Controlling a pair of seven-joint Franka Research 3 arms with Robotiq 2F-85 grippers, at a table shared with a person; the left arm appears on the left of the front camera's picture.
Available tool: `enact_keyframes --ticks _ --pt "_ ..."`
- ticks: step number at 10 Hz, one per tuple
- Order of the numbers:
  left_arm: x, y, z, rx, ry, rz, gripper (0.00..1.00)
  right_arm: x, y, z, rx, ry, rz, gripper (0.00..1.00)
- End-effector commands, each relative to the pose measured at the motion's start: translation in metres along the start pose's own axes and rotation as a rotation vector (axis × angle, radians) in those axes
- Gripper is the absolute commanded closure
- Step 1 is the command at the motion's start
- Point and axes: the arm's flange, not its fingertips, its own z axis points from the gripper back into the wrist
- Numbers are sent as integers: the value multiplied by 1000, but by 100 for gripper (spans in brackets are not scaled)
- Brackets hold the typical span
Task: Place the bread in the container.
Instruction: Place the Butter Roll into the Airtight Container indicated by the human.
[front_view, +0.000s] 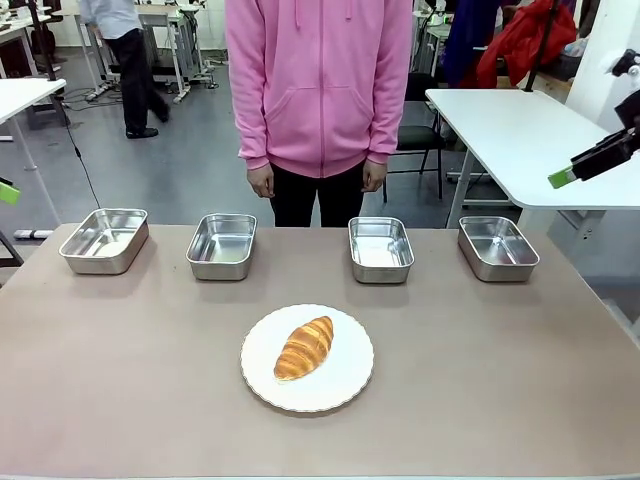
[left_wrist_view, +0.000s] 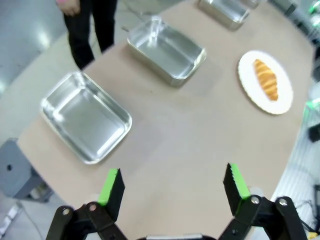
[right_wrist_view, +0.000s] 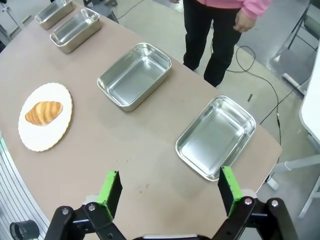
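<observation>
The bread, a golden-brown croissant (front_view: 304, 347), lies on a round white plate (front_view: 340, 385) at the table's front middle. Several identical steel pans stand in a row along the far edge, all empty: far left (front_view: 104, 240), left of centre (front_view: 222, 245), right of centre (front_view: 380, 248), far right (front_view: 497, 247). Nothing marks one of them as the container. My left gripper (left_wrist_view: 173, 185) hangs open above the table's left end, near a pan (left_wrist_view: 86, 116). My right gripper (right_wrist_view: 170, 186) hangs open above the right end, near another pan (right_wrist_view: 216, 136). Both are far from the croissant (left_wrist_view: 266, 79) (right_wrist_view: 43, 112).
A person in a pink hoodie (front_view: 320, 80) stands at the far edge, hands down at the sides. A white table (front_view: 520, 130) stands behind on the right. Bare brown tabletop (front_view: 500, 380) surrounds the plate.
</observation>
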Motion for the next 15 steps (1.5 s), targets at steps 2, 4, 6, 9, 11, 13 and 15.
enact_keyframes --ticks 2,4,6,9,11,13,15 --pt "-3 16 18 -79 -148 -50 0 -9 -25 8 2 -84 7 0" --pt "-9 26 28 -77 -193 -36 0 -11 -39 11 10 -114 -16 0" --pt "-14 35 45 -72 -251 -19 0 -9 -48 16 17 -144 -29 0" --pt "-18 37 60 -69 -280 1 0 -4 -56 24 13 -170 -34 0" --pt "-19 38 61 -64 -298 30 0 -1 -59 25 1 -174 -37 0" --pt "-14 34 57 -42 -286 66 0 1 -60 23 -1 -175 -45 0" --pt "-8 27 54 2 -263 98 0 1 -59 22 -3 -172 -52 0"
